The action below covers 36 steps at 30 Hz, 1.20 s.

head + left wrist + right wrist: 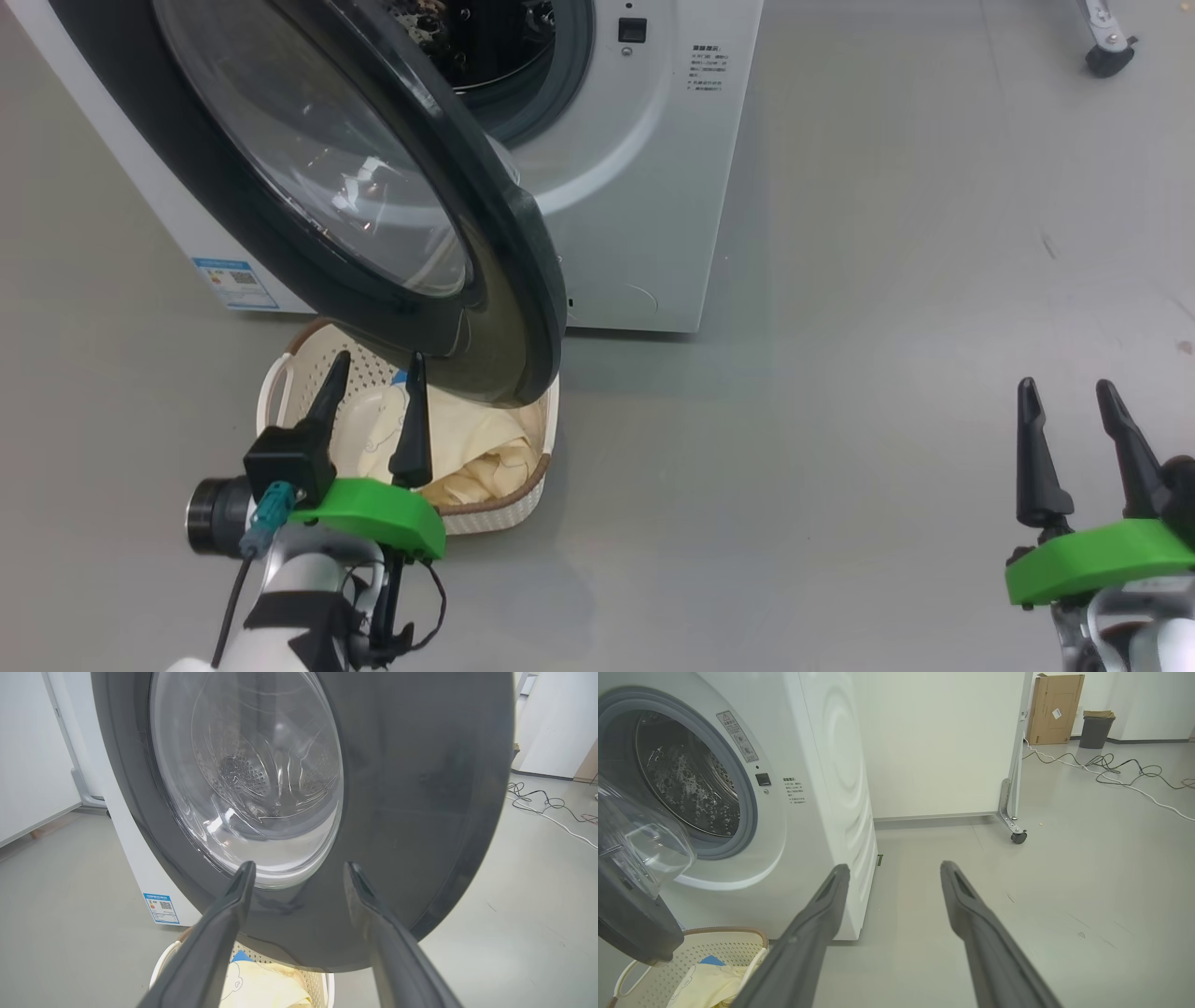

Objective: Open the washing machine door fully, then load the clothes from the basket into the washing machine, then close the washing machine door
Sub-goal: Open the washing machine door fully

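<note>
The washing machine (644, 187) stands on the floor with its black-rimmed door (509, 280) swung partly out over the basket (495, 513). Cream-yellow clothes (476, 448) lie in the basket, with a blue patch showing. My left gripper (376, 369) hangs open over the basket, fingertips just short of the door's lower rim (373, 812). Through the glass (252, 774) I see the steel drum. My right gripper (1069, 394) is open over bare floor at the lower right. The right wrist view takes in the drum opening (686, 784), the door (635, 914) and the basket (724, 940).
A wheeled white partition (1013, 765) stands to the right of the machine. Cables (1111, 770), a cardboard box (1055, 707) and a bin (1094, 728) lie farther off. A caster (1106, 56) shows at the top right. Grey floor stretches to the right of the washer.
</note>
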{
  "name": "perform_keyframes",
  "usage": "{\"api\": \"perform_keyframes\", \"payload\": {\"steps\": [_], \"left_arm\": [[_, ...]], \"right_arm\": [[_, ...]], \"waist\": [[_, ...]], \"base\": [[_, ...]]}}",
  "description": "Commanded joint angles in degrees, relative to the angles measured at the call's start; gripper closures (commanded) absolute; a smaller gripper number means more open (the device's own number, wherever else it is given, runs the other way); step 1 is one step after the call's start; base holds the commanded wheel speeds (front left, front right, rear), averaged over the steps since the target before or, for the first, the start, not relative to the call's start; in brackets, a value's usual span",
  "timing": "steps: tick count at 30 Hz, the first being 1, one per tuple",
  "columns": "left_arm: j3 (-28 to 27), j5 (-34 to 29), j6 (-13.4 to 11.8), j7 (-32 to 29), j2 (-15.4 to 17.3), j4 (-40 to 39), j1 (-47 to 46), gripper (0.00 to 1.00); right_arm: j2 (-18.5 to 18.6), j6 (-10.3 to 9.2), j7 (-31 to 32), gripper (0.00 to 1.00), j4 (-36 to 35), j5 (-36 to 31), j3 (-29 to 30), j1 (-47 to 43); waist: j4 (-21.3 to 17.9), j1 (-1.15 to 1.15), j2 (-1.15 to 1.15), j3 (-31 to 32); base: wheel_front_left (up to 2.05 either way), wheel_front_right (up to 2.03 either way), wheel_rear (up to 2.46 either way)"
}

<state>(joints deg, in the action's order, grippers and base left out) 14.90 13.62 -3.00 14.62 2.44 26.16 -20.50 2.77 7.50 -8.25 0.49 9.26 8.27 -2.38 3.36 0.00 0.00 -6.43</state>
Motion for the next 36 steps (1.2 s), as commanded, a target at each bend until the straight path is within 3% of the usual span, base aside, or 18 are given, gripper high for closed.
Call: {"api": "perform_keyframes", "payload": {"steps": [1,12,36], "left_arm": [[-2.14,-0.41,0.08,0.38,1.20,-1.45,-1.09,0.00],[-2.41,-0.48,0.14,0.38,1.18,-1.21,-0.59,0.00],[-1.97,-0.63,0.29,0.38,0.90,-0.97,-1.42,0.00]], "right_arm": [[0.36,-0.01,0.07,0.00,-2.83,-0.92,-1.43,0.43],[0.12,-0.01,1.55,0.00,-6.17,-1.20,-2.30,-2.99],[0.11,-0.01,2.18,0.00,-6.43,-0.79,-1.54,-3.79]], "waist": [[0.07,0.00,0.00,0.09],[-0.24,0.00,0.00,0.87],[-0.67,0.00,0.00,0.34]], "base": [[0.00,0.00,0.00],[0.00,0.00,0.00],[0.00,0.00,0.00]]}}
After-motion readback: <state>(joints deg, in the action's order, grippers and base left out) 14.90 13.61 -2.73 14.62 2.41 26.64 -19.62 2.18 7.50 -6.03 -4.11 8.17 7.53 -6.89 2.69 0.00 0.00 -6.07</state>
